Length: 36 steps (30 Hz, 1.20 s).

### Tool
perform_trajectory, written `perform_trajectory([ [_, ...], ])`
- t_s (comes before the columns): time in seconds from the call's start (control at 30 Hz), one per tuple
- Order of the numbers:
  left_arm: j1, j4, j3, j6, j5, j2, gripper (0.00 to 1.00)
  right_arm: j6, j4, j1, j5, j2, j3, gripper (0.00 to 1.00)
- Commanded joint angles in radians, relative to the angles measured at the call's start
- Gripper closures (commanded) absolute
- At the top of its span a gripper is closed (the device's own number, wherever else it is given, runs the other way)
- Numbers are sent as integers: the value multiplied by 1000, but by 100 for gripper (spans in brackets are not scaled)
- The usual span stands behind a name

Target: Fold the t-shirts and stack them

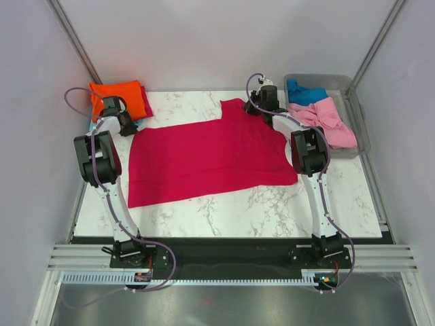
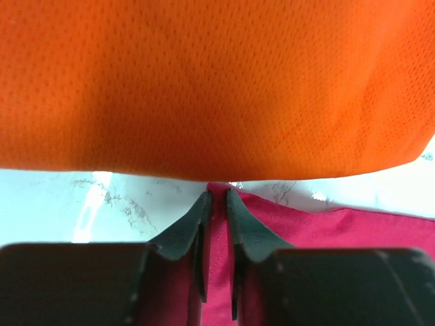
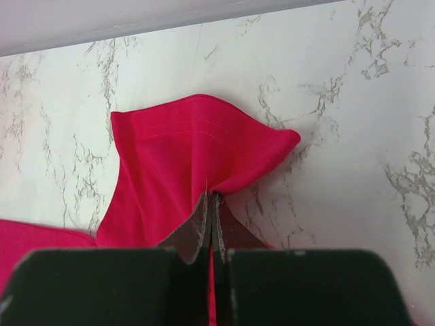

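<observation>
Marble tabletop (image 1: 272,207): right end effector (image 3: 212,198) pinches crimson shirt (image 1: 204,159) corner; left end effector (image 2: 217,197) nearly pressed together on shirt's other corner, grip unclear. Confirm hold before lifting.

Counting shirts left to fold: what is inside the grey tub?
A teal shirt and a light pink shirt lie in the tub; anything beneath them is covered.

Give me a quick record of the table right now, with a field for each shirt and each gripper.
crimson shirt: spread open on the marble table
orange shirt: folded, far left corner
tub: far right, holds a teal shirt and a pink shirt
left gripper: at the crimson shirt's far left corner, jaws nearly together, grip unclear
right gripper: shut on the crimson shirt's far right corner, cloth bunched
</observation>
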<state>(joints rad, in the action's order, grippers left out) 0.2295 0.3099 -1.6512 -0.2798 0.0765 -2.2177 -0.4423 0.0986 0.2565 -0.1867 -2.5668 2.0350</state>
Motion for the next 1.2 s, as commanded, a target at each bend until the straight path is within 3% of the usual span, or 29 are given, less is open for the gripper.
perform_trajectory([
  [0.0,-2,20,-42,37,6,-28,83,-10,50,-5,-22,50,-7,100],
  [0.1,-2,23,-50,37,11,-31,98,-13,52,-6,-23,49,-4,100],
  [0.4,-2,35,-15,48,6,78,98,5,53,-7,-42,83,-15,100],
  [0.63,1,46,157,28,-1,251,98,80,81,-8,-92,212,-79,100],
  [1.03,10,49,346,-22,35,507,98,206,44,-7,-128,497,-370,100],
  [1.17,21,52,421,-27,40,585,98,212,46,-7,-123,603,-542,100],
])
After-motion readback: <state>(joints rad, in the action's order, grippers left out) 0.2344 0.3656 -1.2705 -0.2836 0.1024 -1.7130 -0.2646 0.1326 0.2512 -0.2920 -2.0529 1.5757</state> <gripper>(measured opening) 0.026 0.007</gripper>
